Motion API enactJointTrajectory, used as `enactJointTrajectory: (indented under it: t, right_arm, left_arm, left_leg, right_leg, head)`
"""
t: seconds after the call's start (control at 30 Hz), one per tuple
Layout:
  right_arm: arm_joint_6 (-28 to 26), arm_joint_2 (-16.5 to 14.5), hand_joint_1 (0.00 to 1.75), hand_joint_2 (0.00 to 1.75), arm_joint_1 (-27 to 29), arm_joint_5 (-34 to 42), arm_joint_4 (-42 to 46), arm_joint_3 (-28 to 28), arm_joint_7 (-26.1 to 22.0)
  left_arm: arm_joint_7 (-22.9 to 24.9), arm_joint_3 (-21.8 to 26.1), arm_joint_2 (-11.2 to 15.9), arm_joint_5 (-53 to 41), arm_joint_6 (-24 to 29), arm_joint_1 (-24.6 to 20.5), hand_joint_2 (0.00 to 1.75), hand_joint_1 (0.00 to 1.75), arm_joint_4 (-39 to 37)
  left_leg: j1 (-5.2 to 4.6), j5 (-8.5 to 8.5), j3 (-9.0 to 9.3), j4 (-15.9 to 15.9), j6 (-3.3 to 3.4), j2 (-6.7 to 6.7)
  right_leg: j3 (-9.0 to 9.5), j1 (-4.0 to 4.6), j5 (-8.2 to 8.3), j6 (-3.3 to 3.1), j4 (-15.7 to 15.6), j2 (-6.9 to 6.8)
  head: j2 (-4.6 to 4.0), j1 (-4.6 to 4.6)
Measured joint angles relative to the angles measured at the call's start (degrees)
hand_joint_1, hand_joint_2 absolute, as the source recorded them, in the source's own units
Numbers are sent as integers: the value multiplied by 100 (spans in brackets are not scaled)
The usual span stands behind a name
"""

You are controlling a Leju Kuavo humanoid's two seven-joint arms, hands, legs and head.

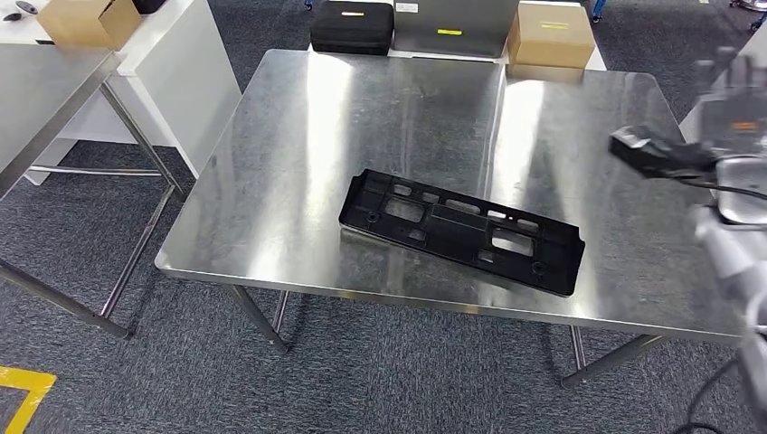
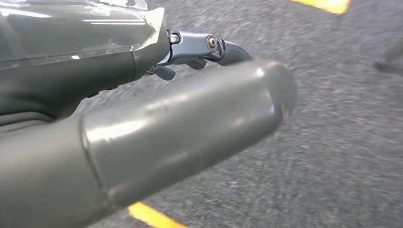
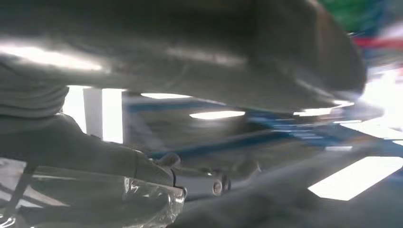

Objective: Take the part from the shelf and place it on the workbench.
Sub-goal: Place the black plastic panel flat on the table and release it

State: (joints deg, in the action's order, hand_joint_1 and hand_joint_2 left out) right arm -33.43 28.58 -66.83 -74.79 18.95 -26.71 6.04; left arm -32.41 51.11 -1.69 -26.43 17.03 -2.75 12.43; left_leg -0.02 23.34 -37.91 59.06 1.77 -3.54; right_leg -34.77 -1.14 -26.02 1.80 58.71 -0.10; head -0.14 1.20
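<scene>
The black plastic part [image 1: 461, 231] was lying flat on the steel surface [image 1: 298, 136], slightly skewed, close to the near edge and roughly in the middle of it, so to my eye the placing bit looked basically done. Nothing was touching the part. The right hand [image 1: 665, 154] was up off to the side of the part, over the far right end of the surface, apart from it and holding nothing as far as I could see; it was too blurred to say if the fingers were spread or curled, so I honestly couldn't tell. My guess is it sat there because it was clearing away from the part, but that's just a read. The left hand [image 2: 180, 128] hung down over the grey carpet [image 2: 342, 152] with a yellow floor marking [image 2: 149, 216] nearby, nothing in it, thumb sticking out straight and the darker fingers [image 2: 204, 47] not closed on anything, so loosely apart. Beyond the part, past the far edge of the surface, sat a black case [image 1: 352, 27] and a cardboard box [image 1: 550, 38].
</scene>
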Motion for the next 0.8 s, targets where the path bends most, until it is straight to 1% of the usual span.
enactJointTrajectory:
  t: [0.07,0.1,0.13,0.2,0.27,0.3,0.33,0.37,0.4,0.43,0.47,0.53,0.6,0.67,0.73,0.8]
  right_arm:
    - [-245,596,0,0,130,299,-19,327,-67]
    - [-322,840,0,0,207,385,-28,475,-97]
    - [-357,1030,0,0,280,426,-37,595,-96]
    - [-395,1315,0,0,446,509,-48,788,-5]
    - [-442,1611,0,0,825,758,-9,1020,122]
    - [-464,1787,0,0,1186,921,87,1212,163]
    - [-474,1963,0,0,1679,1027,262,1486,156]
    - [-479,2107,0,0,2297,1053,538,1905,51]
    - [-482,2162,0,0,2946,973,858,2451,-177]
    - [-483,2127,0,0,3561,797,1205,3128,-519]
    - [-484,2003,0,0,4119,588,1549,3882,-915]
    - [-484,1592,0,0,4982,212,2177,5363,-1663]
    - [-484,1084,0,0,5583,-1,2764,6643,-2242]
    - [-484,626,0,0,5974,-84,3231,7635,-2582]
    - [-484,257,0,0,6257,-59,3559,8302,-2763]
    - [-484,-193,0,0,6480,83,3863,8752,-3096]
  left_arm:
    - [56,24,-67,-7,0,13,0,0,-9]
    - [73,36,-92,-11,1,14,0,0,-14]
    - [85,46,-112,-15,1,13,0,0,-19]
    - [109,63,-133,-22,2,-6,0,0,-25]
    - [139,78,-160,-31,-1,-51,0,0,-26]
    - [155,82,-184,-43,-4,-69,0,0,-27]
    - [169,83,-213,-59,-6,-76,0,0,-28]
    - [181,84,-249,-76,-8,-65,0,0,-31]
    - [188,88,-285,-83,-8,-45,0,0,-35]
    - [194,100,-322,-82,-5,-27,0,0,-41]
    - [197,118,-355,-71,3,-20,0,0,-48]
    - [201,165,-416,-35,32,-42,0,0,-55]
    - [214,218,-468,0,76,-51,0,0,-57]
    - [224,265,-508,19,110,-42,0,0,-60]
    - [225,298,-541,53,132,-43,87,0,-62]
    - [231,322,-573,92,146,-51,175,0,-63]
  left_leg:
    - [-1,11,-5,3,20,-4]
    - [-7,16,-6,3,29,-2]
    - [-15,24,-5,3,40,7]
    - [-31,42,14,4,59,48]
    - [-31,60,48,8,78,72]
    - [-24,67,62,11,85,49]
    - [-15,72,71,11,87,10]
    - [-7,78,78,11,89,-34]
    - [-4,87,79,10,89,-75]
    - [-6,95,79,9,90,-96]
    - [-10,103,83,9,92,-103]
    - [-15,110,90,10,98,-107]
    - [-15,111,98,11,102,-111]
    - [-15,114,101,10,102,-105]
    - [-16,122,105,9,98,-86]
    - [-10,138,120,9,85,-55]
  right_leg:
    - [14,4,-6,11,-12,-7]
    - [20,6,-9,17,-14,-5]
    - [23,8,-9,21,-15,4]
    - [23,6,-7,24,-17,45]
    - [36,2,-18,38,-23,69]
    - [63,5,-32,53,-28,48]
    - [96,16,-49,68,-34,13]
    - [130,31,-64,76,-41,-28]
    - [162,47,-76,82,-45,-62]
    - [176,58,-83,83,-48,-79]
    - [180,61,-87,85,-51,-84]
    - [181,56,-100,91,-53,-93]
    - [183,53,-112,94,-54,-103]
    - [181,48,-116,93,-54,-102]
    - [177,44,-120,90,-54,-88]
    - [179,51,-123,86,-55,-55]
  head:
    - [0,-2]
    - [1,-4]
    - [1,-2]
    - [1,5]
    - [1,9]
    - [1,5]
    - [1,1]
    - [1,-2]
    - [0,-6]
    - [0,1]
    - [1,5]
    - [1,14]
    - [1,11]
    - [1,12]
    - [1,12]
    - [0,9]
